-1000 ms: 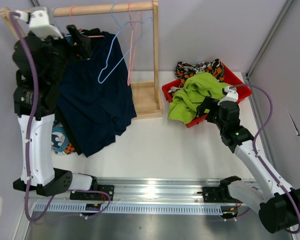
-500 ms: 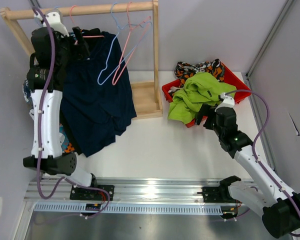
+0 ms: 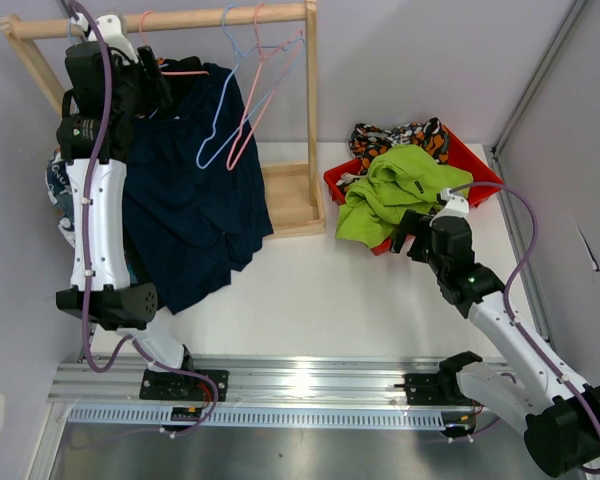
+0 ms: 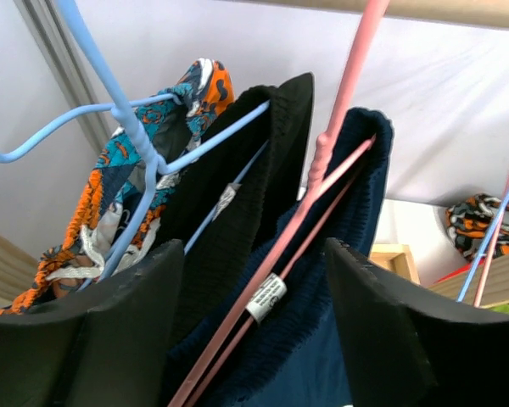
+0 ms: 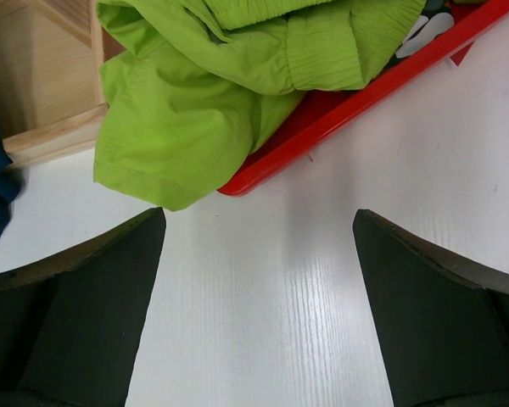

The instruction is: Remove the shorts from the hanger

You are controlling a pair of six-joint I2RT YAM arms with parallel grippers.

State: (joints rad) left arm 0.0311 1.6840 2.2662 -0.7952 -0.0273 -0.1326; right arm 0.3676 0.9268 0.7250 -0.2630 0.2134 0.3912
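Left wrist shows left claw (image 4: 253, 259) spread wide, seemingly straddling the navy shorts (image 4: 360, 170).

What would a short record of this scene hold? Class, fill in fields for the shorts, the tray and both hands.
Navy shorts: hanging from pink hanger on wooden rail
Patterned shorts: on blue hanger
Lime green shorts: draped over rim of red tray
Camouflage shorts: in the tray
Left hand: open, fingers either side of the navy waistband
Right hand: open, above bare table near the tray
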